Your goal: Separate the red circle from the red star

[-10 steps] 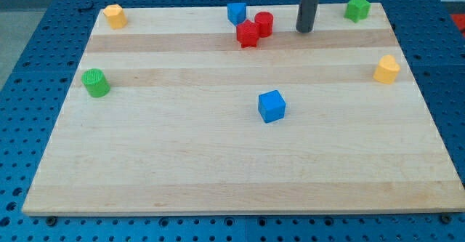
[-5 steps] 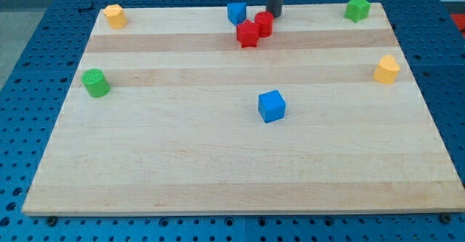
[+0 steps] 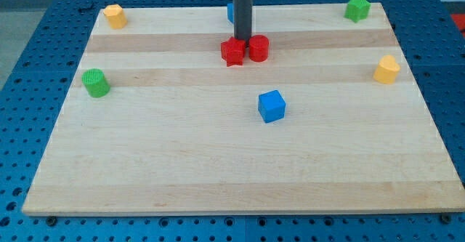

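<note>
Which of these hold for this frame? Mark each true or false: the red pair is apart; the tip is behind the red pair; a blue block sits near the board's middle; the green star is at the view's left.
1. The red star and red circle are well apart. False: they sit side by side, touching or nearly so.
2. My tip is just above the pair in the view, at the gap between them. True.
3. A blue cube lies near the board's middle. True.
4. The green star is at the view's left. False: it is at the top right.
</note>
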Robot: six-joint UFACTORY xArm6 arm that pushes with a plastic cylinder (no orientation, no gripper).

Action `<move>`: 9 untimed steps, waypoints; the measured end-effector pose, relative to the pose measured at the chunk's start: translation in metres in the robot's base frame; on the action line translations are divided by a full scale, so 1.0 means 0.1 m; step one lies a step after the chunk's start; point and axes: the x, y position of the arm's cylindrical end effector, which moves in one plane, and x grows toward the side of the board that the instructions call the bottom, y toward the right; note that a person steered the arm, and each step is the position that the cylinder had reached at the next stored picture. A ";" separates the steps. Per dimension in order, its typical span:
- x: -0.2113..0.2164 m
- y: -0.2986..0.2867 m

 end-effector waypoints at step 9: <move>0.05 1.19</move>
